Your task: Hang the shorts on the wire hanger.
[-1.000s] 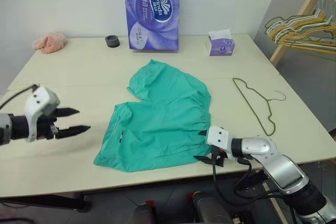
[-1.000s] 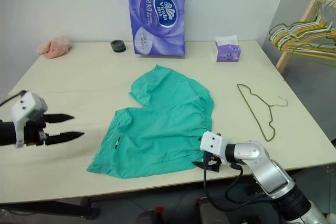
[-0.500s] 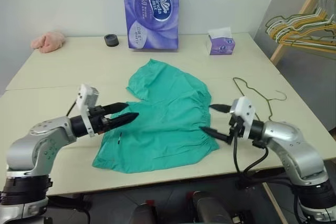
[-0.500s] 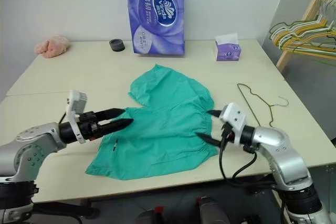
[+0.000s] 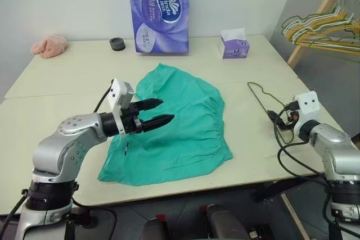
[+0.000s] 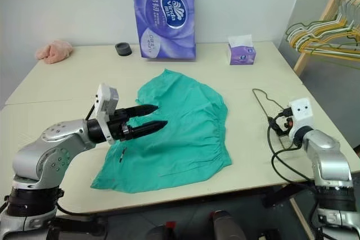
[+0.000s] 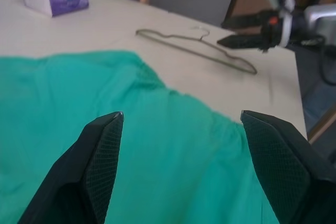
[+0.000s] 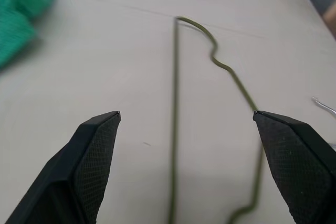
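The teal-green shorts (image 5: 185,127) lie flat in the middle of the table. My left gripper (image 5: 167,111) hovers open just over their left half, pointing right, with nothing between its fingers (image 7: 100,156). The olive wire hanger (image 8: 174,103) lies flat on the table to the right of the shorts, also seen as the wire hanger (image 7: 181,39). My right gripper (image 8: 186,116) is open low over the hanger's near end, with the wire between its spread fingers (image 8: 97,150) and not gripped. In the left wrist view the right gripper (image 7: 226,32) shows beside the hanger's end.
A tall purple tissue pack (image 5: 159,9), a small purple tissue box (image 5: 234,47), a black roll (image 5: 117,44) and a pink cloth lump (image 5: 50,45) line the table's far side. A wooden rack of bunched hangers (image 5: 320,26) stands off the right edge.
My left gripper has swung right from the table's left side to over the shorts. My right gripper has left the shorts' right edge and moved right to the hanger.
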### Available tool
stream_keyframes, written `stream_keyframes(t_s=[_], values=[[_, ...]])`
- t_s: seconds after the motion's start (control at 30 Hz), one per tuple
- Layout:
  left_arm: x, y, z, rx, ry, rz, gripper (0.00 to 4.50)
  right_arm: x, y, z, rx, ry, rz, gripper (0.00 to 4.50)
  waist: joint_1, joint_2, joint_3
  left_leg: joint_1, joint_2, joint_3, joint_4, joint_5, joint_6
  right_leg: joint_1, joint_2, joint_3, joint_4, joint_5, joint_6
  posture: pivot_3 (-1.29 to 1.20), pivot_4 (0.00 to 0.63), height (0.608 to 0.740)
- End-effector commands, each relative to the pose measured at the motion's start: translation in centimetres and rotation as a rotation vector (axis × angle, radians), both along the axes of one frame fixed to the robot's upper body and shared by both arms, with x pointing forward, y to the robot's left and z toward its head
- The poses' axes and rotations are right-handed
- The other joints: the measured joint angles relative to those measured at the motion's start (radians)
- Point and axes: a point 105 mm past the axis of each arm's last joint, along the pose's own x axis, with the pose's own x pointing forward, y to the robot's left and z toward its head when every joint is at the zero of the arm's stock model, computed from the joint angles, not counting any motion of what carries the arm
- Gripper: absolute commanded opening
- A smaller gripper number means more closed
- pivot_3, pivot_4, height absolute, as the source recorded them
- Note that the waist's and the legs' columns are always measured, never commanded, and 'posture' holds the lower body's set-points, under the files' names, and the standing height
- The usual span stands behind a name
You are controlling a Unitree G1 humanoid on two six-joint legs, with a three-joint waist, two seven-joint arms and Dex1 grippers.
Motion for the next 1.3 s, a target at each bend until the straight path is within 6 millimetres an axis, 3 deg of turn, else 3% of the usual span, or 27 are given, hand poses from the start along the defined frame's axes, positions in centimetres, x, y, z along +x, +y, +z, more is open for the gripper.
stream_keyframes(t_s=[0.03,0.23,0.47,0.6,0.8,0.87,0.93,0.97,1.13,1.2,1.3], values=[[-0.8,-1.7,1.4,0.004,-0.024,-0.102,3.78,1.5,-2.5,0.2,-0.03,0.031,-0.082,4.33,-0.012,0.001,0.0,0.0,0.0,0.0,0.0,0.0,0.0,0.0,0.0,0.0,0.0,0.0,0.0,-0.2,0.102,0.74],[-0.3,-2.3,3.1,-0.02,-0.051,-0.141,3.78,3.5,-3.2,-1.8,0.006,0.129,-0.092,4.33,-0.042,0.002,0.0,0.0,0.001,-0.001,-0.001,0.0,0.0,0.001,0.002,0.0,-0.001,0.001,-0.001,-0.2,0.103,0.74],[-0.1,-1.9,3.0,0.015,-0.042,-0.153,3.78,4.0,-2.4,-3.9,0.034,0.238,-0.059,4.33,-0.064,0.002,0.0,0.0,0.001,-0.001,-0.001,0.0,0.0,0.002,0.002,0.001,-0.005,0.002,-0.001,-0.19,0.104,0.74],[-0.2,-1.9,3.0,0.023,-0.042,-0.165,3.82,3.1,-2.4,-6.2,0.053,0.357,-0.069,3.5,-0.065,0.002,0.0,0.001,0.001,-0.001,-0.001,0.0,0.0,0.005,0.002,0.0,-0.007,0.002,0.001,-0.19,0.104,0.74],[-0.3,-1.9,2.6,0.037,-0.04,-0.177,3.82,1.5,-2.6,-9.2,0.069,0.492,-0.113,1.48,-0.061,-0.005,-0.008,0.004,0.002,-0.002,0.0,0.0,0.0,0.009,0.002,0.0,-0.009,0.001,0.006,-0.19,0.104,0.74],[-0.3,-1.8,2.5,0.045,-0.042,-0.173,3.82,1.4,-2.9,-9.4,0.074,0.486,-0.156,0.81,-0.057,-0.007,-0.009,0.011,0.002,-0.004,-0.002,0.0,0.0,0.018,0.002,-0.003,-0.015,0.002,0.007,-0.19,0.103,0.74],[-0.3,-1.6,2.4,0.049,-0.043,-0.166,3.82,1.5,-3.4,-9.4,0.07,0.459,-0.197,0.16,-0.053,-0.009,-0.013,0.017,0.002,-0.004,-0.002,-0.001,0.001,0.026,0.001,-0.002,-0.017,0.001,0.007,-0.19,0.104,0.74],[-0.2,-1.4,2.3,0.05,-0.044,-0.158,3.82,1.6,-3.5,-9.2,0.073,0.442,-0.213,0.04,-0.049,-0.01,-0.013,0.017,0.002,-0.004,-0.002,-0.001,0.001,0.026,0.0,-0.002,-0.017,0.002,0.008,-0.19,0.104,0.74],[0.3,-0.6,2.0,0.055,-0.047,-0.109,3.82,2.7,-3.7,-7.3,0.073,0.346,-0.226,0.04,-0.036,-0.011,-0.014,0.017,0.002,-0.004,-0.002,-0.001,0.002,0.026,-0.002,-0.001,-0.018,0.002,0.009,-0.19,0.104,0.74],[0.7,-0.1,1.8,0.048,-0.032,-0.077,3.82,3.2,-3.4,-6.1,0.065,0.289,-0.2,0.04,-0.036,-0.01,-0.014,0.016,0.002,-0.004,-0.002,-0.002,0.002,0.026,-0.002,0.0,-0.018,0.002,0.009,-0.19,0.104,0.74],[2.5,2.0,1.4,0.038,-0.004,0.043,4.34,4.5,-0.4,-1.3,0.003,0.079,-0.001,0.0,-0.037,-0.005,-0.01,0.015,0.002,-0.004,-0.002,-0.002,0.003,0.024,-0.002,0.0,-0.018,0.002,0.009,-0.19,0.105,0.74]])
